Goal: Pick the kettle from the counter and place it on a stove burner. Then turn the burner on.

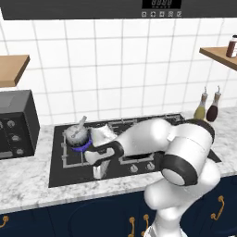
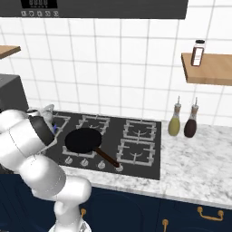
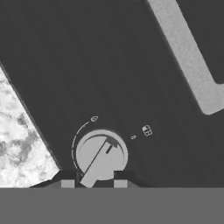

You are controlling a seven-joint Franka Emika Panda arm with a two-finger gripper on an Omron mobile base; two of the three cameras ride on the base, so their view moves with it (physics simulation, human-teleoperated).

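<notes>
Toaster oven (image 1: 16, 122): a dark box with round dials is standing at the far left of the surface (image 1: 28, 185), beside the cooktop (image 1: 69, 178).
Kettle (image 1: 76, 134): the silver-grey kettle is sitting on the left burner (image 1: 69, 155) of the cooktop, its handle or spout sticking up and to the right; in the right base view it is peeking out just behind the arm's elbow (image 2: 46, 112).
Gripper (image 1: 98, 172): it is pointing down at the front left edge of the cooktop, just in front of the kettle's burner; in the hand view its two dark tips (image 3: 94, 181) are standing on either side of a knob.
Gripper state: the fingers are sitting close on both sides of the knob's bar, but whether they are pressing on it cannot be told.
Knob (image 3: 101, 155): a round grey dial with a raised bar running diagonally is lying right at the tips, with small markings around it on the black cooktop panel.
Frying pan (image 2: 82, 139): the black pan is resting on the front middle of the cooktop, its handle reaching toward the front right.
Right burners (image 2: 138, 140): two grey grates are lying bare.
Bottles (image 2: 183, 121): an olive one and a dark one are standing side by side on the surface at the right of the cooktop.
Shelf (image 2: 210, 68): a wooden wall shelf is carrying a small jar (image 2: 198, 52).
</notes>
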